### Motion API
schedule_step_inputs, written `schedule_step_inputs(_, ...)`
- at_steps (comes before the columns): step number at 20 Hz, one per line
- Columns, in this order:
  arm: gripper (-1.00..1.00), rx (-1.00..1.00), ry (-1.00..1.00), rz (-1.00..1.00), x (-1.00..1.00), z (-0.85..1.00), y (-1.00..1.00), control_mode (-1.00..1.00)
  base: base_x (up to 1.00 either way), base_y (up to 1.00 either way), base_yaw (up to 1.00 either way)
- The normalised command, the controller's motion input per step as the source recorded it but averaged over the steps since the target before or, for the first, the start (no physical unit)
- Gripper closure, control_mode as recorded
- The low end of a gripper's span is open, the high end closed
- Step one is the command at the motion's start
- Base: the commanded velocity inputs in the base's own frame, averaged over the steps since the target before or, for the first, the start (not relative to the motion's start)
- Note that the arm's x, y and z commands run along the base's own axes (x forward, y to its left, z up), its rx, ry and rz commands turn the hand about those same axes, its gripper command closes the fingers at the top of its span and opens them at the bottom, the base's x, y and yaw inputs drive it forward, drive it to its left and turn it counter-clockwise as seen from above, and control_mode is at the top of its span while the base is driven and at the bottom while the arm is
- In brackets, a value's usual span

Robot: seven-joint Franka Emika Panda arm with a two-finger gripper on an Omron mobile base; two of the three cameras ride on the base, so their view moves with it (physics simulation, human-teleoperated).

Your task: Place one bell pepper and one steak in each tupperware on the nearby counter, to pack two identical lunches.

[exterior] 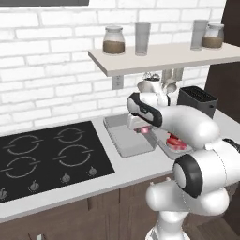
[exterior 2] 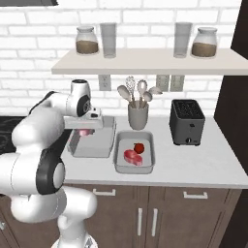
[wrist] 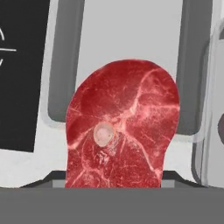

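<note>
I see tool (exterior 2: 86,129) grasping steak (wrist: 122,127) above empty tupperware (exterior 2: 93,143); risk: early release, steak hits rim, lands on bench (exterior 2: 193,164).

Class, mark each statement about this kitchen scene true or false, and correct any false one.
1. The pincer holds a steak above the left tupperware. True.
2. The right tupperware already contains a steak and a bell pepper. True.
3. The toaster stands on the shelf. False: it stands on the counter.
4. The left tupperware already holds a bell pepper. False: no pepper lies in it.
5. The stovetop lies right of both tupperwares. False: it lies to their left.
</note>
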Motion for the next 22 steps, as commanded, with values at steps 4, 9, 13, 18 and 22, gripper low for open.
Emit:
schedule_step_inputs(4,1.00,-0.01,0.01,0.03,0.92,-0.98,0.00,-1.00,0.00,0.00,0.00)
schedule_step_inputs(9,1.00,-0.04,0.09,0.04,0.88,-0.55,0.00,-1.00,0.00,0.00,0.00)
schedule_step_inputs(13,1.00,-0.04,0.12,0.04,0.78,-0.49,0.00,-1.00,0.00,0.00,0.00)
schedule_step_inputs(18,1.00,-0.03,0.08,0.04,0.46,-0.36,0.00,-1.00,0.00,0.00,0.00)
schedule_step_inputs(22,1.00,-0.02,-0.01,0.04,0.29,-0.34,0.00,-1.00,0.00,0.00,0.00)
